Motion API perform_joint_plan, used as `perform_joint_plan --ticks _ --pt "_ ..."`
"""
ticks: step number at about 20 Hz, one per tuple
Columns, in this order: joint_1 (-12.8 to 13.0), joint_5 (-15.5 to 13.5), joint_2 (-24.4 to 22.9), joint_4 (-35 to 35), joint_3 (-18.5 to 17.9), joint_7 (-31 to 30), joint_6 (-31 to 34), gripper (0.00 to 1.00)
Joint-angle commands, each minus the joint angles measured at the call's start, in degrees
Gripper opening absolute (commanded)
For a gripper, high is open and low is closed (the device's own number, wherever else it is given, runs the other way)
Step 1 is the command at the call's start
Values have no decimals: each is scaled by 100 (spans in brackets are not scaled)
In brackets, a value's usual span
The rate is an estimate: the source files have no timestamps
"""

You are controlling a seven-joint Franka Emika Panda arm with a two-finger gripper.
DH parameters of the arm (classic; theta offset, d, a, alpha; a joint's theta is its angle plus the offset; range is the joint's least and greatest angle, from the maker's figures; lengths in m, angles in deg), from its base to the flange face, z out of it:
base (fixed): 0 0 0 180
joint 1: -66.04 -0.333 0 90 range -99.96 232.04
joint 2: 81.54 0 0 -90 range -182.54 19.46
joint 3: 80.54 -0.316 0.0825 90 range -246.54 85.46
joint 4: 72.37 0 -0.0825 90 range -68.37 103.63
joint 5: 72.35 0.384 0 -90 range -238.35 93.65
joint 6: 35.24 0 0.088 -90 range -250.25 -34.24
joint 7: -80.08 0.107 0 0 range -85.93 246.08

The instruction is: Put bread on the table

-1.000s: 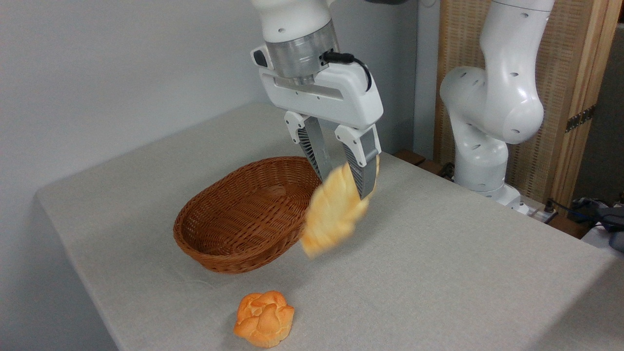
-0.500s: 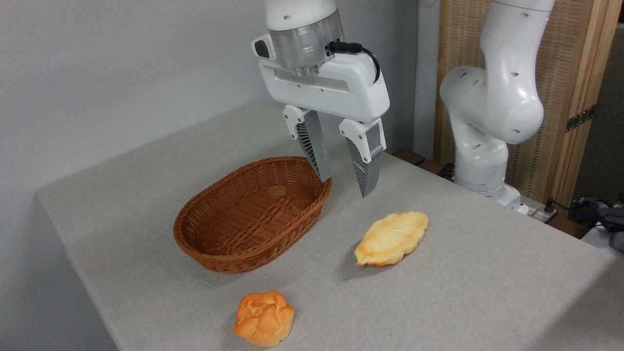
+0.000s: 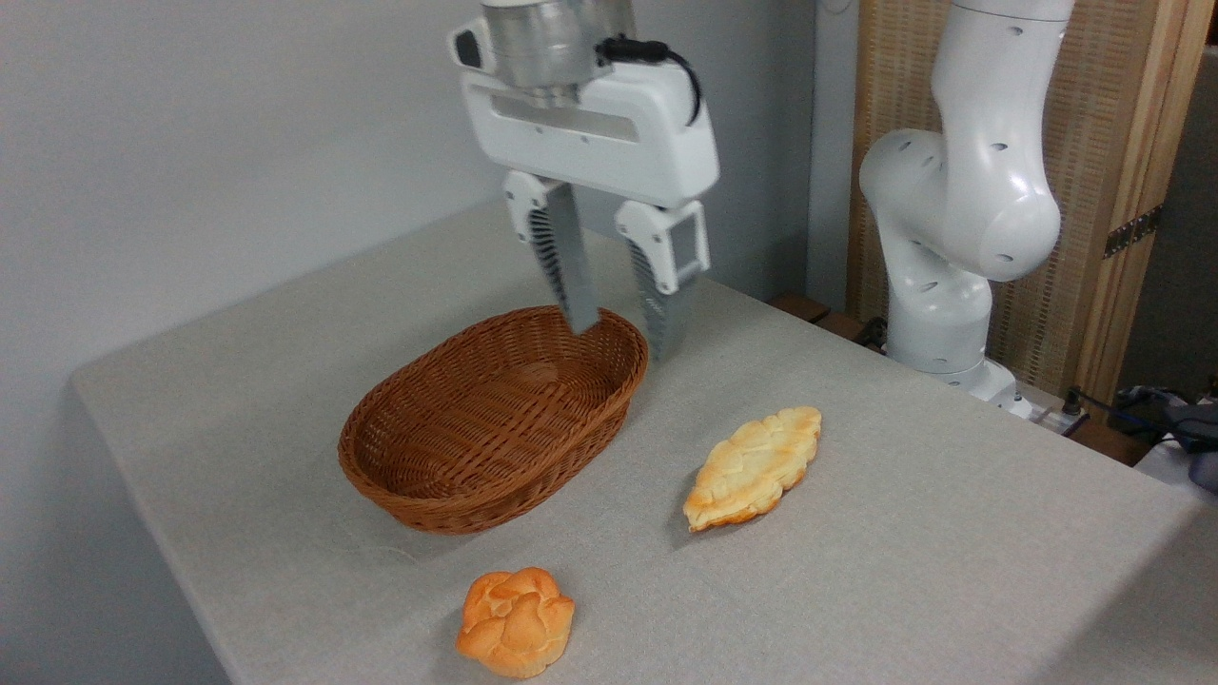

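Note:
The bread (image 3: 752, 466), a long flat pale golden loaf with a braided top, lies on the table (image 3: 904, 561) to the right of the basket, braided side up. My gripper (image 3: 623, 341) hangs above the basket's far right rim, up and to the left of the bread and well apart from it. It is open, and nothing is between its fingers.
A brown oval wicker basket (image 3: 447, 476) stands at the table's middle, with nothing visible inside. A small round orange bun (image 3: 516, 621) lies near the front edge. The arm's white base (image 3: 952, 228) rises at the back right, in front of a wooden screen (image 3: 1132, 143).
A second ago the bread hung blurred at my fingers; it dropped to the table and has since settled braided side up. My open gripper has risen and moved left, over the basket's rim.

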State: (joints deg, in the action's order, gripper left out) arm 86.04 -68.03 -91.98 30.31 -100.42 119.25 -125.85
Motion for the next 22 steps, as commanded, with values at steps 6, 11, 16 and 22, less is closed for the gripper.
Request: perform_joint_plan --ticks 6,11,16,22 --pt "-31 -950 868 -1013 18 -15 -335 100" --pt "-1022 -907 955 -1004 1361 -637 -396 100" --pt "-1094 -872 964 -996 1452 -727 -449 100" --pt "-1190 -863 964 -978 1557 -771 -484 100"
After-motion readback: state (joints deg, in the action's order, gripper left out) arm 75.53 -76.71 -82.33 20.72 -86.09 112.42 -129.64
